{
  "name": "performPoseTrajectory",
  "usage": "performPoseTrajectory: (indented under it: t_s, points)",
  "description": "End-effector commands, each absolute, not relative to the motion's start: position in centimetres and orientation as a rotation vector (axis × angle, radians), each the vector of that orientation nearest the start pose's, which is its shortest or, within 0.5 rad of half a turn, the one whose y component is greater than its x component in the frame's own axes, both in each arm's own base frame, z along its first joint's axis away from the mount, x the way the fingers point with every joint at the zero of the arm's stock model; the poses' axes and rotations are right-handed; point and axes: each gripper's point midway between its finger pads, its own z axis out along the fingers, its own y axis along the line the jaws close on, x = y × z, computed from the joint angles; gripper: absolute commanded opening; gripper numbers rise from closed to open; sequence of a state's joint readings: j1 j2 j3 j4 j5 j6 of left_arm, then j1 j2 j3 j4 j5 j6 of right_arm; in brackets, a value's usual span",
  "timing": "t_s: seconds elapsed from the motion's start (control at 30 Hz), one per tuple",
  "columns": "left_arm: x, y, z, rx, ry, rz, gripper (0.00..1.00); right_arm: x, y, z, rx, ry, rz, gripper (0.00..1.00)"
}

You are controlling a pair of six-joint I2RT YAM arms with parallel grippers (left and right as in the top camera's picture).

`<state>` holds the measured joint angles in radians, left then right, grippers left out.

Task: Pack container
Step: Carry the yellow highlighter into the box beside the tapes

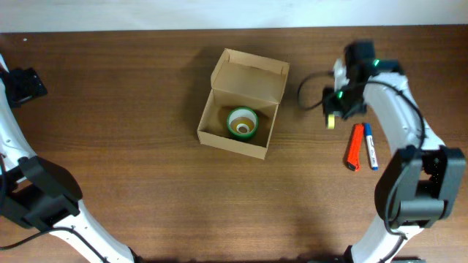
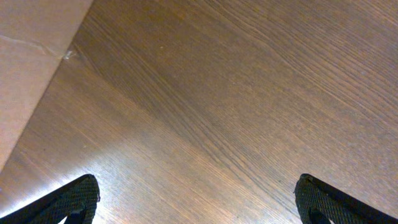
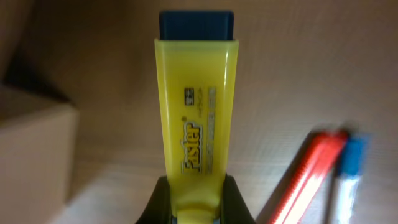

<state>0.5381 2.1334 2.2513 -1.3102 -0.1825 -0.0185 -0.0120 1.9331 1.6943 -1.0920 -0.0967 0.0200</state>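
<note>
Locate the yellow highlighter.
Overhead, right side: yellow highlighter clamped in the right gripper, left of the red utility knife and blue marker, right of the open box.

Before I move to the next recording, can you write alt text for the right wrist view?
A yellow highlighter with a dark blue cap is gripped at its lower end by the right gripper, with the wooden table behind it. A red utility knife and a blue marker lie blurred at lower right; the cardboard container shows at left.
</note>
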Motion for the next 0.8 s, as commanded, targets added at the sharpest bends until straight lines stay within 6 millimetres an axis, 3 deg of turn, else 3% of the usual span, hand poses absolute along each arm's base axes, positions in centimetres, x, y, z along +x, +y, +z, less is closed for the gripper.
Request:
performPoseTrajectory:
  t_s: [0.0,0.07,0.13,0.17,0.23,0.37,0.47,0.57,0.67,0.77]
  points:
    - [40.0,27.5,20.6,-0.799,2.67,0.386,1.0,45.2,1.8,18.8,-0.06,2.736,0.159,0.04]
    - [40.0,27.5,20.5,-0.799,2.671,0.386,1.0,46.5,3.3,24.6,-0.156,2.604,0.185,0.04]
    - [40.0,27.5,20.5,-0.799,2.671,0.386,1.0,45.9,7.9,29.3,-0.422,2.483,0.24,0.03]
    - [40.0,27.5,20.5,-0.799,2.67,0.386,1.0,45.0,10.0,30.3,-0.558,2.448,0.233,0.04]
    - [40.0,27.5,20.6,-0.799,2.67,0.387,1.0,42.4,15.8,30.3,-0.876,2.389,0.2,0.03]
    - [40.0,27.5,20.5,-0.799,2.671,0.386,1.0,37.9,23.9,27.2,-1.307,2.324,0.079,0.03]
    - [40.1,27.4,20.5,-0.795,2.672,0.386,1.0,35.5,27.6,21.7,-1.56,2.34,0.061,0.03]
    - [40.2,27.3,20.5,-0.791,2.672,0.385,1.0,35.3,28.0,16.3,-1.64,2.411,-0.001,0.04]
    - [40.1,27.3,20.6,-0.791,2.672,0.385,1.0,35.6,26.6,11.7,-1.665,2.484,-0.075,0.04]
    - [40.2,27.2,20.5,-0.79,2.673,0.385,1.0,36.0,26.2,10.1,-1.661,2.513,-0.08,0.04]
